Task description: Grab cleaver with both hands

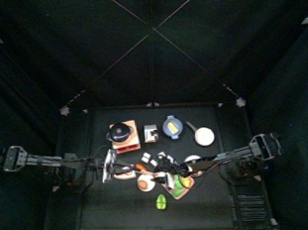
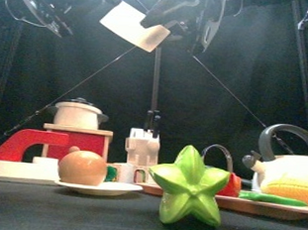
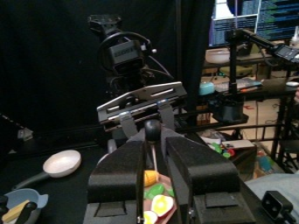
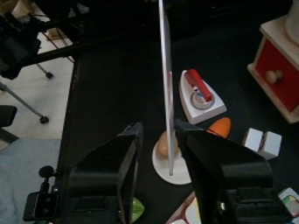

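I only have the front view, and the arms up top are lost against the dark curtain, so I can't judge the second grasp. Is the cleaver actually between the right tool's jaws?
Observer: Yes. The right wrist view shows the cleaver edge-on as a thin line running down between the jaws of the right tool. The jaws stand apart, with a gap on each side of the blade.
Operator: What is keeping it in the air, then?
Observer: In the left wrist view, the left tool is closed on the handle, and the blade points down just beyond its jaws.
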{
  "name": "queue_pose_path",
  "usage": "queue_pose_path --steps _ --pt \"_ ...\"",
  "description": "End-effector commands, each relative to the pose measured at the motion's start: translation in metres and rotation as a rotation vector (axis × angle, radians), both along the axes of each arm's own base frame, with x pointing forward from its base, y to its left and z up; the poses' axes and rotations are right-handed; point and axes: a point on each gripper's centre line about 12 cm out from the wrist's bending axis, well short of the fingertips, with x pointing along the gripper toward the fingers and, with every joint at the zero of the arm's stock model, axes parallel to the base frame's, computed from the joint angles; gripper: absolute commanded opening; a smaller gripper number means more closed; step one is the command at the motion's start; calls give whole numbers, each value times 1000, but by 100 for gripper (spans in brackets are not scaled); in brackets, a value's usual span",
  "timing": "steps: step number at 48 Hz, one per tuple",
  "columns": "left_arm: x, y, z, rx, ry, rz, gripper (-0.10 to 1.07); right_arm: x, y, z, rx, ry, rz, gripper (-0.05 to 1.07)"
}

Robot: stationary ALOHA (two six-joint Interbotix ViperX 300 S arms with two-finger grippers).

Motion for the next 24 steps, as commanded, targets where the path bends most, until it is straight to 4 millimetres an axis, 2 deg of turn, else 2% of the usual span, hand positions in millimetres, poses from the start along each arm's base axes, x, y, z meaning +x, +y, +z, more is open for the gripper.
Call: queue_pose_path --steps 1,5,10,24 --pt "2 -1 8 -2 -26 -2 55 2 -1 18 10 -48 0 52" --pt "2 -1 6 0 -23 -5 55 1 -1 17 11 -45 -1 43" --pt "2 -4 0 12 -2 -21 55 -3 1 17 22 -43 -1 36" --pt "21 -21 -31 30 117 -82 56 -23 4 13 62 -27 -3 35"
